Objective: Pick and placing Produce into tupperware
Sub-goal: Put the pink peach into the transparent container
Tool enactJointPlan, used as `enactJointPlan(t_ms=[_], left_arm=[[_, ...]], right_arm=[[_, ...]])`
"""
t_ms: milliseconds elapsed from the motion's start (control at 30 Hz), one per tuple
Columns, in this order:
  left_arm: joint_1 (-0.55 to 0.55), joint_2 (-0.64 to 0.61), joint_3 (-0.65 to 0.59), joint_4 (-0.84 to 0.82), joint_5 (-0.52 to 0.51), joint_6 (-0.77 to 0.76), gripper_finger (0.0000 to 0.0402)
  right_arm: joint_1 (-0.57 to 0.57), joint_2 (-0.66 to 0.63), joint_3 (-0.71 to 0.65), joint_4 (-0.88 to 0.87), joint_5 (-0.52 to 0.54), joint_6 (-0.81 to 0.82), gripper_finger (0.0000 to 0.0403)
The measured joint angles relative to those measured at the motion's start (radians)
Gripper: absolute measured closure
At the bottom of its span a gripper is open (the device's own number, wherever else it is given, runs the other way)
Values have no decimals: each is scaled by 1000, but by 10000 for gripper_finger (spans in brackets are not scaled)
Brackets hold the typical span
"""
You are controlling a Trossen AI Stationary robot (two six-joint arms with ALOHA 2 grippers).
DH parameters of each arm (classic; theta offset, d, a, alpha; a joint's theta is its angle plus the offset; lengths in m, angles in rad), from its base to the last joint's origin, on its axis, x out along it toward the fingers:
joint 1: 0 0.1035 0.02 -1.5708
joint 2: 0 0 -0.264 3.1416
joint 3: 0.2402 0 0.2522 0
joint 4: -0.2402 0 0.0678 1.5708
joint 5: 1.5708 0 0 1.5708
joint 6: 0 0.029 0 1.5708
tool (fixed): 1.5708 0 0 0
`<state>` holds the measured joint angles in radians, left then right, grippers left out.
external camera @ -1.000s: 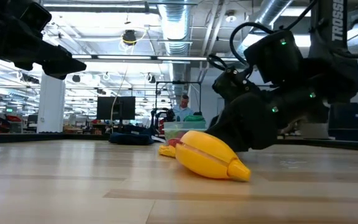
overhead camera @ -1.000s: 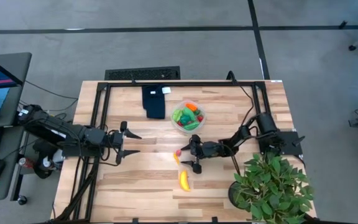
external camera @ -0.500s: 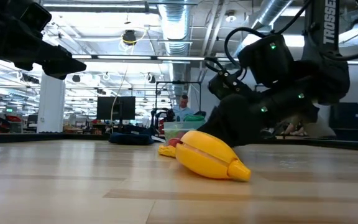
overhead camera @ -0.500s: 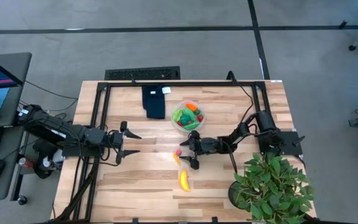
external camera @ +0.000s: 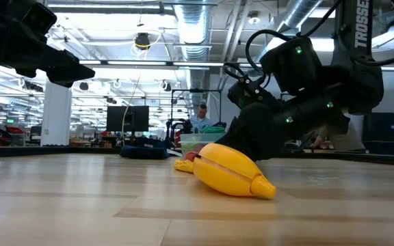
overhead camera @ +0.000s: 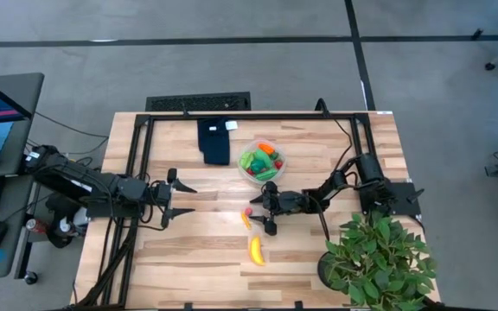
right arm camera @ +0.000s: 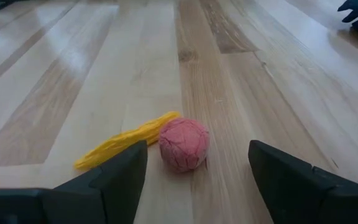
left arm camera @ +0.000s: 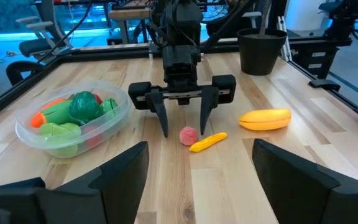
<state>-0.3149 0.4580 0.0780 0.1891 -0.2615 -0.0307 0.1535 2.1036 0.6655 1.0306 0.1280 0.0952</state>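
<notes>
High view: the tupperware (overhead camera: 263,162) sat toward the far middle of the counter (overhead camera: 197,250), already holding green, orange and red produce. Just beside it lay a dark blue cloth (overhead camera: 215,141). The right gripper (overhead camera: 262,216) was low over the counter, nearer than the tupperware, with a small red piece (overhead camera: 248,211) and a thin yellow piece (overhead camera: 245,221) at its fingertips. The banana (overhead camera: 256,250) lay apart, toward the near edge. The left gripper (overhead camera: 182,199) waited well to the left, fingers spread, holding nothing. A potted plant (overhead camera: 379,263) filled the near right corner.

Low view: the banana (external camera: 233,171) lay in front, with the right arm bent down behind it. Its fingertips were hidden here.

Left wrist view: the right gripper (left arm camera: 184,126) faced this camera with its fingers pointing down, splayed, one on each side of the red piece (left arm camera: 189,135). The yellow piece (left arm camera: 208,142) touched the red one. Neither finger appeared to be pressing on the fruit yet.

Right wrist view: the red piece (right arm camera: 184,144) sat between the two fingers (right arm camera: 101,186), nothing gripped, with the yellow piece (right arm camera: 125,142) against it on one side.

Judgement: the step was the grasp of the red piece. It looked small and round, so it would likely squirt out of an off-centre pinch. Best to keep it centred, tips close to the counter, and close slowly. The yellow piece might get dragged along or wedged in; a lift straight up should shed it before the carry to the tupperware.
</notes>
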Motion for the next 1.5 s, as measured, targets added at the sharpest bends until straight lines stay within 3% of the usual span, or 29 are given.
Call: enactJointPlan(t_ms=[867, 1300, 1500], left_arm=[[0, 0, 0, -22, 3, -11, 123], [0, 0, 0, -23, 3, -10, 123], [0, 0, 0, -27, 4, -10, 123]], right_arm=[[-1, 50, 66, -29, -29, -1, 144], [-1, 50, 64, -33, -41, 2, 251], [-1, 50, 64, -33, -71, 2, 277]])
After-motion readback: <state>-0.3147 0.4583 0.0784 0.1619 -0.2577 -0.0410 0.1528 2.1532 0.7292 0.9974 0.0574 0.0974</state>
